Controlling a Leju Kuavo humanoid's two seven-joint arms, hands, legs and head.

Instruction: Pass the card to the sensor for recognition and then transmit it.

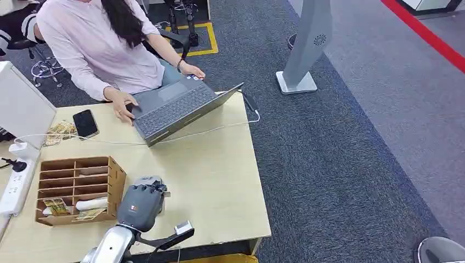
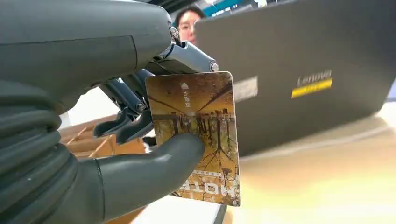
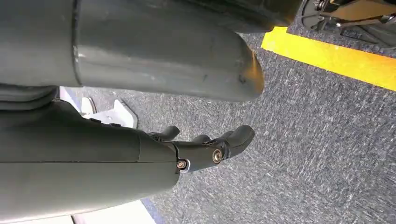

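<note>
Card (image 2: 196, 135) pinched upright between thumb and fingers of left hand (image 1: 143, 204), above the tabletop (image 1: 219, 181) near its front edge, just beside wooden organizer (image 1: 77, 189). Right hand (image 3: 205, 147) hanging over carpet, fingers apart, holding nothing.

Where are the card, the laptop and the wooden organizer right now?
card (image 2: 196, 126), left wrist view, middle of its printed face.
laptop (image 1: 173, 107), head view, on its keyboard.
organizer (image 1: 118, 181), head view, on its right side wall.
</note>
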